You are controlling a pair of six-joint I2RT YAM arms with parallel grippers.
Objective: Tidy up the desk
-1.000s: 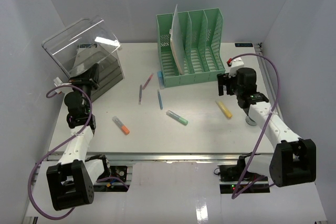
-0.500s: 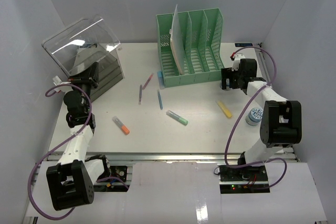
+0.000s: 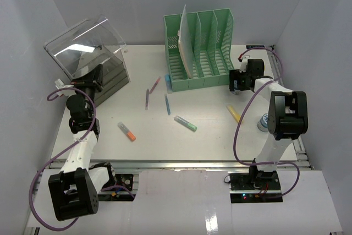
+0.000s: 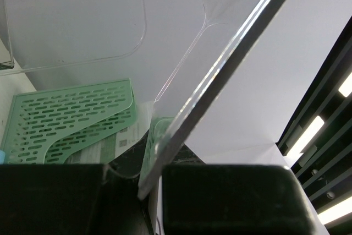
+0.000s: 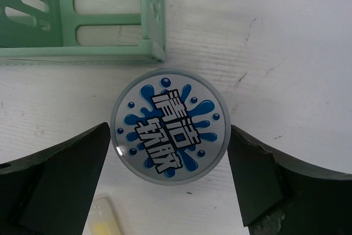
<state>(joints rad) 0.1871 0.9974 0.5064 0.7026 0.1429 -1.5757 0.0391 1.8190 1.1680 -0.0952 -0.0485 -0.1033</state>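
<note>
Your right gripper (image 5: 169, 160) has its fingers (image 5: 60, 185) apart, one on each side of a round can (image 5: 169, 134) with a blue splash label. The can stands on the desk (image 5: 291, 53), just beside the corner of the green rack (image 5: 104, 53), and a yellow marker (image 5: 105, 216) lies near it. Your left gripper (image 4: 149, 191) has its fingers (image 4: 231, 196) close together with an edge of the clear box (image 4: 220, 75) between them. They seem to clamp it, but the view is too tight to be sure. The desk is white with pale walls around it. Five more markers (image 3: 185, 123) lie near its middle, in front of the rack.
</note>
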